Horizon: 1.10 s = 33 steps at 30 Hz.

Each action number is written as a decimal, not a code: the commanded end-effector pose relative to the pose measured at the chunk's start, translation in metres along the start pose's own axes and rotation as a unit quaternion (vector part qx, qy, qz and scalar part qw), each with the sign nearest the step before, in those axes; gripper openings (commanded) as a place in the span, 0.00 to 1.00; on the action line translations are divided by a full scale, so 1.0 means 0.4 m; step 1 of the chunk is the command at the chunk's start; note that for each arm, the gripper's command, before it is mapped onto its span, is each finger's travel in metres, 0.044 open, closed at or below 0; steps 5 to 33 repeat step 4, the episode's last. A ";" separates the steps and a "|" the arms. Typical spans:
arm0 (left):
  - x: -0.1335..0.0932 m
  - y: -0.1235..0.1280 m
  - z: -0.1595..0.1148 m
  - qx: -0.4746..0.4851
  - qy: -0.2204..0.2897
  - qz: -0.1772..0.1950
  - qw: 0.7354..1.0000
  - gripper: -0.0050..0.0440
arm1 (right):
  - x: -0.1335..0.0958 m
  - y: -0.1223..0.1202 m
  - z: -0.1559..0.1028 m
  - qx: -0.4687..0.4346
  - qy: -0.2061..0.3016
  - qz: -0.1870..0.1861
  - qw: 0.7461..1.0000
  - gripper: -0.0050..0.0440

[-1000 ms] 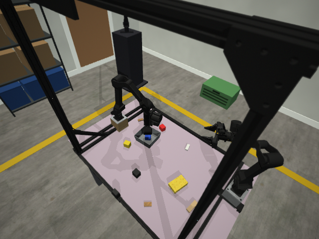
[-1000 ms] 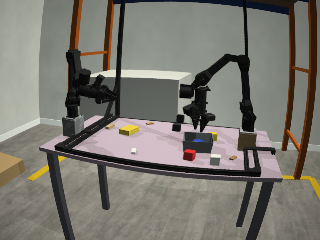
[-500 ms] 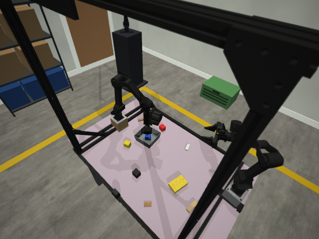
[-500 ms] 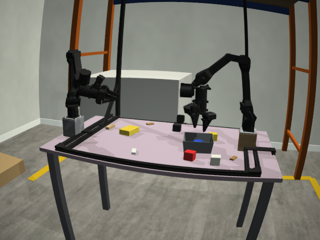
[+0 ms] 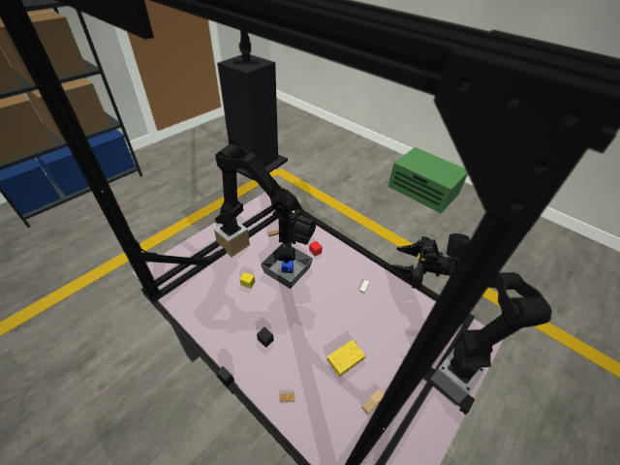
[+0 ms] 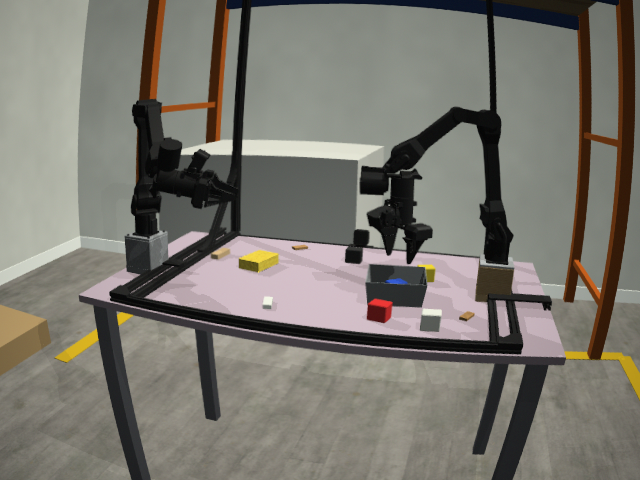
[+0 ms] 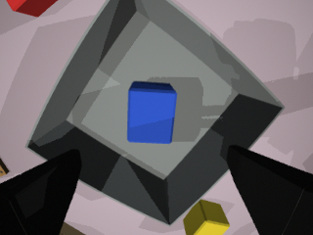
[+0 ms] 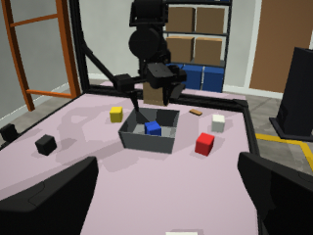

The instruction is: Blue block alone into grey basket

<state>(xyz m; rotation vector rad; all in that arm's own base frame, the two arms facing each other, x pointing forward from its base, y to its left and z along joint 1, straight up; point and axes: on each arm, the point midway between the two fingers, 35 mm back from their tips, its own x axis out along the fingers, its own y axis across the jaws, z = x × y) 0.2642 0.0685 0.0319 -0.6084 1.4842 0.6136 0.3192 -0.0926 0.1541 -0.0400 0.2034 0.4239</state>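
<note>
The blue block (image 7: 152,112) lies on the floor of the grey basket, which stands flat and right side up on the table. The block (image 5: 287,265) and basket (image 5: 280,267) also show in the top view, in the exterior view (image 6: 397,282) and in the right wrist view (image 8: 153,128). My left gripper (image 6: 401,242) is open and empty, hanging straight above the basket, clear of its rim. My right gripper (image 6: 227,192) is open and empty, held high at the far end of the table, pointing toward the basket.
A red block (image 6: 379,310) and a white block (image 6: 430,319) lie beside the basket. A yellow block (image 5: 246,279) lies on its other side. A black block (image 5: 264,336), a yellow sponge (image 5: 346,356), a small white piece (image 5: 363,286) and tan pieces are scattered about.
</note>
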 end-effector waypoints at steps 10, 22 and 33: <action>-0.002 -0.001 0.000 0.001 0.000 -0.002 1.000 0.92 | 0.000 0.002 0.000 -0.002 -0.001 0.002 1.000 0.92; -0.002 -0.001 0.000 0.001 0.000 -0.002 1.000 0.92 | 0.000 0.002 0.000 -0.002 -0.001 0.002 1.000 0.92; -0.002 -0.001 0.000 0.001 0.000 -0.002 1.000 0.92 | 0.000 0.002 0.000 -0.002 -0.001 0.002 1.000 0.92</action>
